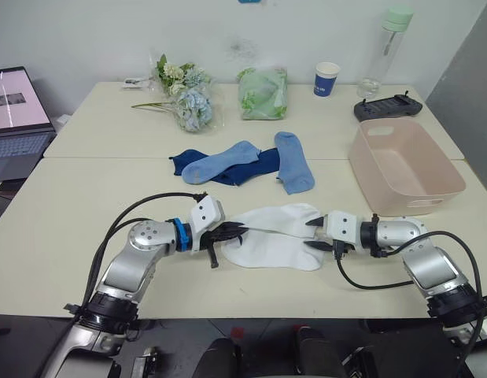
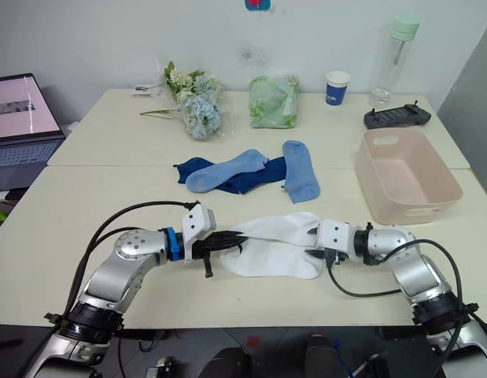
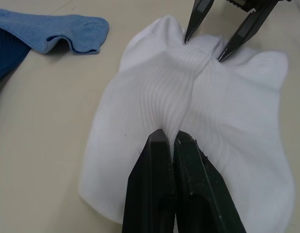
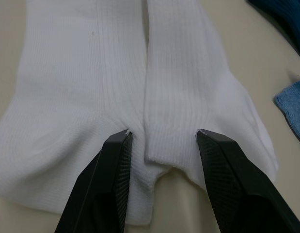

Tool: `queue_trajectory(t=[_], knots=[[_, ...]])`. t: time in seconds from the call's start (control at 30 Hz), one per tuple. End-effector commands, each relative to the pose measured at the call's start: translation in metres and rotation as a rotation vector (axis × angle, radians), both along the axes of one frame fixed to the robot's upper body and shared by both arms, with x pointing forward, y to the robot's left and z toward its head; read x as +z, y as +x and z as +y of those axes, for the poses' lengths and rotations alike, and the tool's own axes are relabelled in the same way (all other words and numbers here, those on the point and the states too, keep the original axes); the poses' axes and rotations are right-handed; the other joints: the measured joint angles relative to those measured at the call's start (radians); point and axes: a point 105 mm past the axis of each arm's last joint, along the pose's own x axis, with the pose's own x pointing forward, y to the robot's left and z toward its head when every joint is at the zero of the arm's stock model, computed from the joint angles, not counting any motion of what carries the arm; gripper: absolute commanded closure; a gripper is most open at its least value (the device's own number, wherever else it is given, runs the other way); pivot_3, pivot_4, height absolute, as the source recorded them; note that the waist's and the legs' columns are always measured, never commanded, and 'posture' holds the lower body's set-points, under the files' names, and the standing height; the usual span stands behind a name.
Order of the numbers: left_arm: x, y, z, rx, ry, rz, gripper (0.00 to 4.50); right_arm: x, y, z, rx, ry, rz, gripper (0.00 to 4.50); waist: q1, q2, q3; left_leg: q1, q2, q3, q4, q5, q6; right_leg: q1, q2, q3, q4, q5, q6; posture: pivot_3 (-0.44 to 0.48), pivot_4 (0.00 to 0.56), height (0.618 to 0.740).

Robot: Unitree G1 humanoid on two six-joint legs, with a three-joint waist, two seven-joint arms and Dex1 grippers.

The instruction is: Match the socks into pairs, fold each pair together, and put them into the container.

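We see the two white socks (image 1: pixel 278 235) lying side by side, flat on the table (image 1: pixel 86 236) near its front edge, between the two grippers. The left gripper (image 1: pixel 232 231) has its fingers (image 3: pixel 159 194) pressed together on a pinch of white fabric at one end of the pair. The right gripper (image 1: pixel 317 235) stands partly open at the opposite end, its fingertips (image 4: pixel 121 145) resting on the socks, one on each sock, with no fabric clamped. Farther back at mid-table, two blue socks (image 1: pixel 294 161) lie over the navy socks (image 1: pixel 247 165). The pink tub (image 1: pixel 404 169) sits to the right of them, apart from all socks, with nothing inside.
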Motion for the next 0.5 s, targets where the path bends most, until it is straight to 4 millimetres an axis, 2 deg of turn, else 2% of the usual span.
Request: queue_trajectory(t=[0.03, 0.13, 0.27, 0.3, 0.5], knots=[[0.0059, 0.0026, 0.003, -0.011, 0.036, -0.06, 4.5, 0.0108, 0.0027, 0.0005, -0.005, 0.029, -0.023, 2.22, 0.0, 0.0, 0.0, 0.0, 0.0, 0.0, 0.0, 0.0, 0.0, 0.0, 0.0, 0.0, 0.0, 0.0, 0.0, 0.0, 0.15, 0.74], [0.0034, -0.0002, 0.0017, -0.029, 0.042, -0.061, 4.5, 0.0114, 0.0031, 0.0011, -0.012, 0.043, -0.008, 2.84, 0.0, 0.0, 0.0, 0.0, 0.0, 0.0, 0.0, 0.0, 0.0, 0.0, 0.0, 0.0, 0.0, 0.0, 0.0, 0.0, 0.15, 0.74], [0.0025, -0.0011, 0.0009, -0.029, 0.043, -0.067, 4.5, 0.0131, 0.0027, 0.0008, -0.028, 0.069, 0.013, 4.28, 0.0, 0.0, 0.0, 0.0, 0.0, 0.0, 0.0, 0.0, 0.0, 0.0, 0.0, 0.0, 0.0, 0.0, 0.0, 0.0, 0.15, 0.74], [0.002, -0.0014, 0.0009, -0.03, 0.045, -0.067, 4.5, 0.0138, 0.0028, 0.0005, -0.03, 0.073, 0.014, 4.49, 0.0, 0.0, 0.0, 0.0, 0.0, 0.0, 0.0, 0.0, 0.0, 0.0, 0.0, 0.0, 0.0, 0.0, 0.0, 0.0, 0.15, 0.74], [0.001, -0.0024, 0.0013, -0.034, 0.047, -0.065, 4.5, 0.0161, 0.0, 0.0002, -0.013, 0.069, 0.032, 4.49, 0.0, 0.0, 0.0, 0.0, 0.0, 0.0, 0.0, 0.0, 0.0, 0.0, 0.0, 0.0, 0.0, 0.0, 0.0, 0.0, 0.15, 0.74]])
